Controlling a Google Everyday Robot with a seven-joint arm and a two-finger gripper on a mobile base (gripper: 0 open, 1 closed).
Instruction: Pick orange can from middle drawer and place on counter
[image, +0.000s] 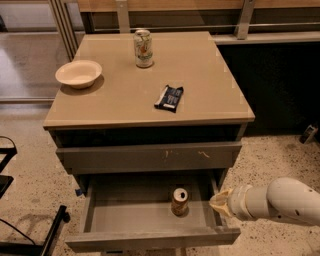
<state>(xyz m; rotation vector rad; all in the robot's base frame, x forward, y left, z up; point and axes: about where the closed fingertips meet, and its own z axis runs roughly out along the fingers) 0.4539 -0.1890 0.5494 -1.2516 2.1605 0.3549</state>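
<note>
The orange can (179, 201) stands upright inside the open middle drawer (150, 239), right of its centre. The drawer is pulled out below the grey drawer front with small orange scratches (150, 157). My gripper (220, 203) is at the end of the white arm coming in from the right. It is at the drawer's right wall, level with the can and a short way to its right, not touching it. The tan counter (200, 85) tops the cabinet above.
On the counter stand a pale green-and-white can (143, 48) at the back, a cream bowl (78, 73) at the left and a dark snack packet (170, 97) near the middle. A black frame (30, 235) is on the speckled floor at the lower left.
</note>
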